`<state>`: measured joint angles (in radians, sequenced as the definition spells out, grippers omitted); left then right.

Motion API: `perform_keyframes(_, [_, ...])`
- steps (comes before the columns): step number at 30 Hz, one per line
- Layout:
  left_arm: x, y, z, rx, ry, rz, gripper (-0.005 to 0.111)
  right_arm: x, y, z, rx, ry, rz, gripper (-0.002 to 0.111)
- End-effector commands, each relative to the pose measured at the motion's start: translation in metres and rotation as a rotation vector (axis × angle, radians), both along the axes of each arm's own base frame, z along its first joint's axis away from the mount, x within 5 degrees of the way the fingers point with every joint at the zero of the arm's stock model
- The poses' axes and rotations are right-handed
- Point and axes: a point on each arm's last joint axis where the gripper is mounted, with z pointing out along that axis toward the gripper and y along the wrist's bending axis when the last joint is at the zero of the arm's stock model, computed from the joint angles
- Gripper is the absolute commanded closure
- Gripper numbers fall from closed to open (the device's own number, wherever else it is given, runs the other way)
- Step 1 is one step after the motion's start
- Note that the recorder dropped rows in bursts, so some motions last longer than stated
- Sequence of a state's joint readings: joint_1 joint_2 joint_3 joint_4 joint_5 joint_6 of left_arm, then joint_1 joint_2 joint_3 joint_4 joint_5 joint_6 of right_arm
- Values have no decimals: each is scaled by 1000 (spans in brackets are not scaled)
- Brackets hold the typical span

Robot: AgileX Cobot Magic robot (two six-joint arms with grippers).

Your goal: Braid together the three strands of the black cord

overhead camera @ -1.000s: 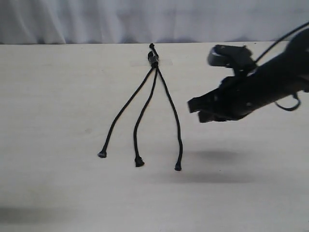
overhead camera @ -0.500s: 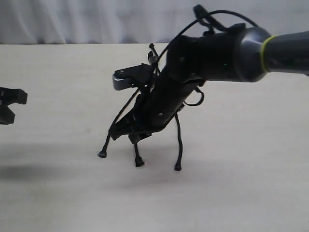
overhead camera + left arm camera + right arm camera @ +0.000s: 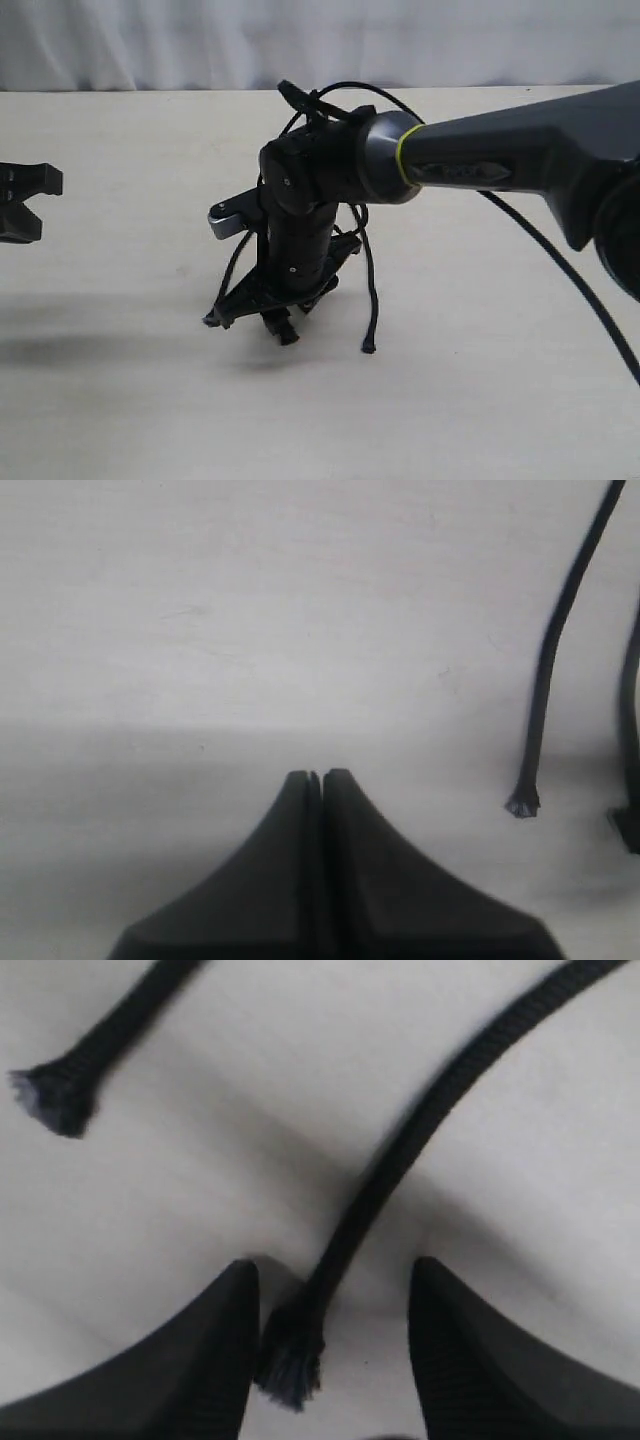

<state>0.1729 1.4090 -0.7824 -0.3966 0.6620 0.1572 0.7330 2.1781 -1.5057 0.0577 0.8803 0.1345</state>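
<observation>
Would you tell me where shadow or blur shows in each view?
Exterior view: soft shadows lie on the table. Left wrist view: a shadow band crosses the table before the shut jaws. Right wrist view: the strand between the open jaws looks slightly soft.

**A:** Entry 1. Free room on the table (image 3: 110, 410)?

**B:** The left side is bare. There is an open lane between the left gripper (image 3: 315, 778), jaws pressed together, and the nearest strand (image 3: 552, 660). The near edge is bare as well.

**A:** Entry 2. Obstructions?

**B:** The right arm (image 3: 480, 165) lies across the middle, low over the table. Its cable (image 3: 560, 270) trails down the right side. The right gripper (image 3: 330, 1275), jaws spread, straddles one strand tip (image 3: 292, 1365), with only slim gaps on either side. The rightmost strand (image 3: 372, 290) lies uncovered just beside the wrist.
</observation>
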Motion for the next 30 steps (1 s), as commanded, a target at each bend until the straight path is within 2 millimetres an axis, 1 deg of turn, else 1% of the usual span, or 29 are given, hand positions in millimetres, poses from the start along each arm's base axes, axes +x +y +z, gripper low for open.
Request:
perform_keyframes(1, [3, 1, 2, -1, -15, 5, 107, 0, -2, -6, -43, 15, 0, 91])
perform_keyframes(2, [3, 1, 2, 3, -16, 0, 107, 0, -1, -1, -46, 19, 5, 104])
perform_keyframes(3, [3, 1, 2, 9, -18, -13, 107, 1, 0, 4, -42, 15, 5, 104])
perform_keyframes(5, [3, 0, 2, 18, -20, -39, 107, 13, 13, 38, 49, -41, -13, 104])
perform_keyframes(6, [3, 0, 2, 18, -20, -39, 107, 17, 21, 51, 123, -52, -31, 104])
perform_keyframes(7, [3, 0, 2, 18, -20, -39, 107, 20, 29, 58, 192, -59, -54, 104])
perform_keyframes(8, [3, 0, 2, 18, -20, -39, 107, 23, 37, 57, 247, -63, -75, 104])
perform_keyframes(9, [3, 0, 2, 19, -20, -40, 107, 26, 43, 53, 305, -63, -107, 104])
perform_keyframes(11, [3, 1, 2, 22, -24, -41, 107, 31, 53, 36, 390, -49, -176, 104])
perform_keyframes(13, [3, 1, 2, 22, -24, -41, 107, 34, 58, 17, 415, -27, -221, 104])
perform_keyframes(15, [3, 1, 2, 22, -24, -41, 107, 34, 59, 6, 400, -8, -226, 103])
perform_keyframes(16, [3, 1, 2, 22, -24, -41, 107, 34, 58, 3, 391, -4, -223, 101])
perform_keyframes(19, [3, 1, 2, 22, -24, -41, 107, 33, 58, 3, 386, 4, -221, 84])
perform_keyframes(21, [3, 1, 2, 22, -24, -41, 107, 33, 57, 12, 396, -4, -220, 69])
perform_keyframes(23, [3, 1, 2, 24, -24, -44, 107, 34, 53, 23, 392, -16, -209, 61])
perform_keyframes(24, [3, 1, 2, 24, -24, -44, 107, 35, 49, 28, 377, -25, -195, 60])
perform_keyframes(26, [3, 1, 2, 24, -24, -44, 107, 39, 38, 37, 332, -48, -171, 62])
perform_keyframes(28, [3, 1, 2, 24, -24, -44, 107, 42, 29, 37, 280, -50, -167, 63])
perform_keyframes(30, [3, 1, 2, 22, -25, -42, 107, 44, 23, 29, 220, -53, -167, 63])
